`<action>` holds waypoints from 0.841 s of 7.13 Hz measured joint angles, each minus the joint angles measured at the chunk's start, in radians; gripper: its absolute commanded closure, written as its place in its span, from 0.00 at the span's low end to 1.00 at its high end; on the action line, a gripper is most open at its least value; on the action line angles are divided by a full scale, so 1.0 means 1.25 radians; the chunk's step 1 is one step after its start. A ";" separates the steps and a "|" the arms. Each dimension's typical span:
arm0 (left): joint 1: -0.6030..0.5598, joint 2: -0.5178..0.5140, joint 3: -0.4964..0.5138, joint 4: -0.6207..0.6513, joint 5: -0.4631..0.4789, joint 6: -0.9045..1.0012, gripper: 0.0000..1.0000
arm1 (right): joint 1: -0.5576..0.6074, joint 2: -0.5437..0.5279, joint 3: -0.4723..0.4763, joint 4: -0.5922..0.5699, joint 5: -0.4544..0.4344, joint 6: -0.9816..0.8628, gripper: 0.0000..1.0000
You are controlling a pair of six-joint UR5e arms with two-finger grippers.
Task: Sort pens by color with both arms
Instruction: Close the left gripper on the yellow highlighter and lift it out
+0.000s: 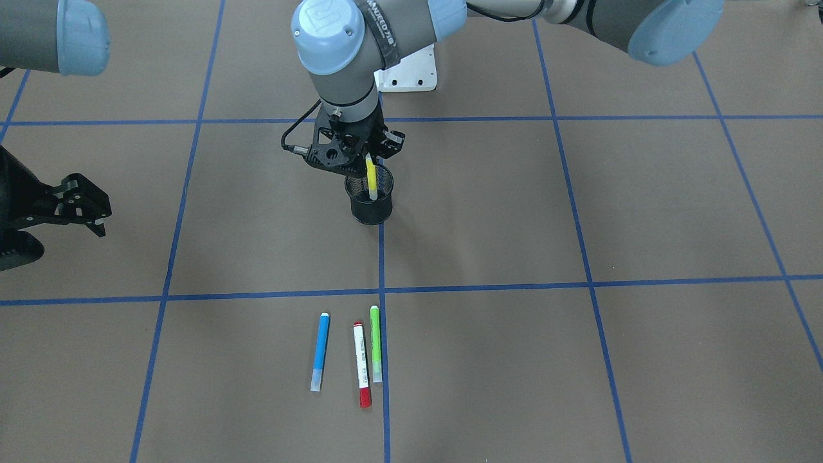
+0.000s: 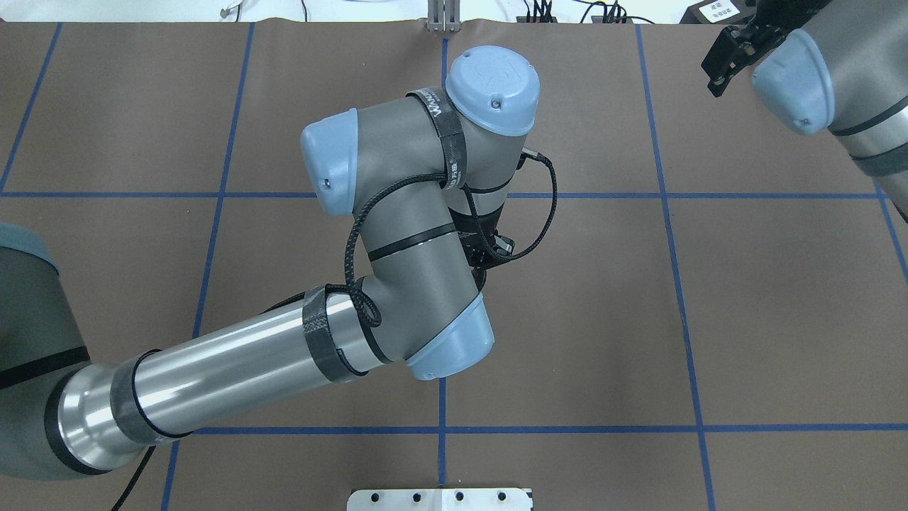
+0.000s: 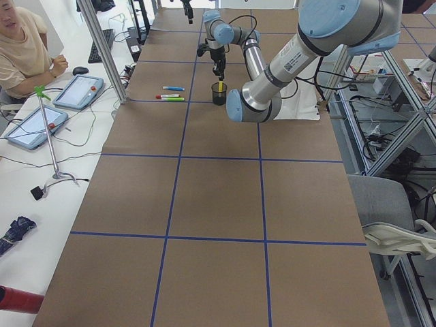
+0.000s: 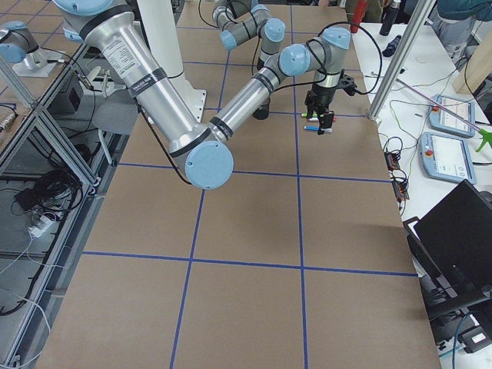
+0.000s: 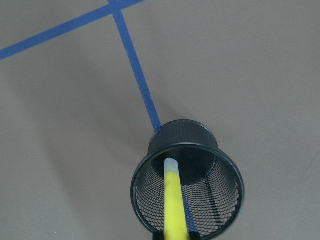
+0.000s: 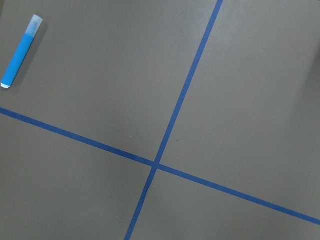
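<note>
- Brown paper gridded with blue tape covers the table (image 1: pixel 578 212). On it a slim blue marker (image 1: pixel 320 350), a white-barrelled marker with red caps (image 1: pixel 362 363) and a light green marker (image 1: pixel 375 344) lie side by side.
- The left tool (image 1: pixel 368 161) is clamped on the yellow marker (image 1: pixel 371 180), whose lower end sits inside the black mesh cup (image 1: pixel 371 209).
- The right tool (image 1: pixel 99 215) hangs well apart, fingers spread and empty.
- This looks like drawing out the last pen. The next move calls for a straight lift clear of the rim.
</note>
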 measured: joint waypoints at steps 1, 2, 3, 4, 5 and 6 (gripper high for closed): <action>-0.001 0.015 -0.051 0.003 0.000 -0.010 1.00 | 0.000 0.000 0.000 0.000 0.001 0.000 0.00; -0.005 0.029 -0.101 0.005 0.001 -0.022 1.00 | 0.000 -0.001 0.000 0.000 0.001 0.001 0.00; -0.016 0.042 -0.148 0.007 0.003 -0.033 1.00 | 0.000 -0.001 0.000 0.000 0.001 0.002 0.00; -0.032 0.052 -0.190 0.007 0.004 -0.051 1.00 | 0.000 -0.002 0.000 0.001 0.001 0.003 0.00; -0.051 0.059 -0.227 0.005 0.004 -0.079 1.00 | 0.000 -0.003 0.000 0.001 0.001 0.004 0.00; -0.070 0.062 -0.252 0.001 0.010 -0.111 1.00 | 0.000 -0.003 0.000 0.001 0.000 0.005 0.00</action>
